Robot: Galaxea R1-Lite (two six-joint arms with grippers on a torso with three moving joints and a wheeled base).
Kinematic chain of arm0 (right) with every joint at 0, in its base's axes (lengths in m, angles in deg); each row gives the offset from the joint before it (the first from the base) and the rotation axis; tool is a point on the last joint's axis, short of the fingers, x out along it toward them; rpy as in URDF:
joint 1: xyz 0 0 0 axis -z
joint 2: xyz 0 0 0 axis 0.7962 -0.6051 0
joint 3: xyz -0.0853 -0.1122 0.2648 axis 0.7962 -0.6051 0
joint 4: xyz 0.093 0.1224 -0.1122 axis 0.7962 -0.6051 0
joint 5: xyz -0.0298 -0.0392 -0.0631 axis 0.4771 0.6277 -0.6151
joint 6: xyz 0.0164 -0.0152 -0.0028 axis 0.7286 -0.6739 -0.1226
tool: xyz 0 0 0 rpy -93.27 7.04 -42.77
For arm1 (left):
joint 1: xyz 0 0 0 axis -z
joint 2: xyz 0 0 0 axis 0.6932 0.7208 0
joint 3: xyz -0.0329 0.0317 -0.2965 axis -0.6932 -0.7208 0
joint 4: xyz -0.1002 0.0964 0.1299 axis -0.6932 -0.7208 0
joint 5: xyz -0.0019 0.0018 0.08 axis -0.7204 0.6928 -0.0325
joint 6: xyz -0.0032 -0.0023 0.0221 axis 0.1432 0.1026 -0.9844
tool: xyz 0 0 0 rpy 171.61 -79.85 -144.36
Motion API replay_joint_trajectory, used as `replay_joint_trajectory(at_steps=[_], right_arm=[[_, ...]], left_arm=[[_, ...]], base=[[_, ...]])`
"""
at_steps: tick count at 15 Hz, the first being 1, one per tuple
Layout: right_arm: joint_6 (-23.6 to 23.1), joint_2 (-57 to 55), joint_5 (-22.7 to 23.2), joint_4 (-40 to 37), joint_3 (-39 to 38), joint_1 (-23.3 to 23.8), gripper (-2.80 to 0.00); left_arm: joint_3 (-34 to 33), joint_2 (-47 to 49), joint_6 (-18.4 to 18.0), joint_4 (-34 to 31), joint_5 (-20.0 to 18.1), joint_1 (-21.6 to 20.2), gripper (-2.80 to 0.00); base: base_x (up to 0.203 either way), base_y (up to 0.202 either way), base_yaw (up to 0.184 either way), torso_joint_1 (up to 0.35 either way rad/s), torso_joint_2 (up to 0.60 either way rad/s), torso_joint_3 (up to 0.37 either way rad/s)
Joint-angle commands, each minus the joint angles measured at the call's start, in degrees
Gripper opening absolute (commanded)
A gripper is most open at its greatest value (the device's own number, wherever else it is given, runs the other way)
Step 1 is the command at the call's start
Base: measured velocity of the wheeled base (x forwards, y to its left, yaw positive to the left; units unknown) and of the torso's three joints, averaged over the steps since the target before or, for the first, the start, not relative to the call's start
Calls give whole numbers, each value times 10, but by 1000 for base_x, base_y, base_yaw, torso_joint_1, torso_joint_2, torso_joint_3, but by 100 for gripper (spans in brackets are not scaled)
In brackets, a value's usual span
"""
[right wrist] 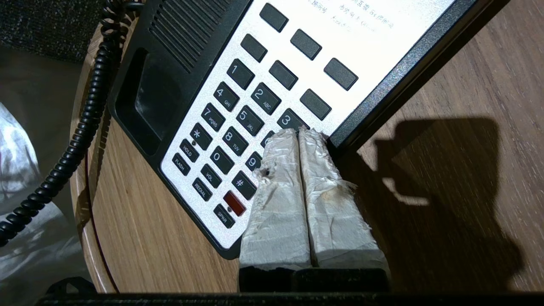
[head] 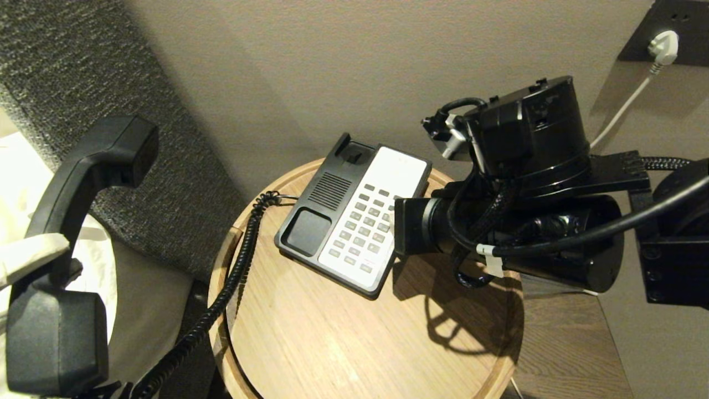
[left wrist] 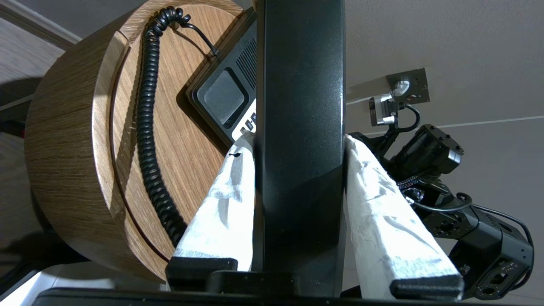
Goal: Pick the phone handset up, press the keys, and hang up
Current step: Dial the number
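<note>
Round wooden side table [head: 310, 332] carrying black-and-white phone base [head: 354, 219]. Phone handset [head: 66, 249] raised off to the left of the table, clamped between left gripper [left wrist: 299, 144] fingers, coiled cord [head: 232, 277] trailing over the rim. Right gripper [right wrist: 298, 132] pressed shut, tips touching the keypad [right wrist: 238, 123] beside key 3.

Black phone handset [head: 66, 238], black-and-white phone base [head: 354, 219], black coiled cord [head: 232, 277], wood-grain table [head: 332, 343], white-wrapped pincer fingers [right wrist: 293, 191]

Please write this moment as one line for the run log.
stage: key pressing | left gripper: holds phone handset lifted off phone base | right gripper: shut, tips at keypad near key 3 | hang-up: not yet done
</note>
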Motion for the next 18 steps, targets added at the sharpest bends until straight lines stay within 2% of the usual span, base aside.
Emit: replay_joint_trajectory(at_steps=[1,18], right_arm=[[1,-3,-1,0,0,0,-280],[2,-8,-11,0,12,0,-280]], left_arm=[[0,0,3,1,0,0,-280],[0,-4,3,1,0,0,-280]], base=[[0,0,0,0,0,0],[0,0,0,0,0,0]])
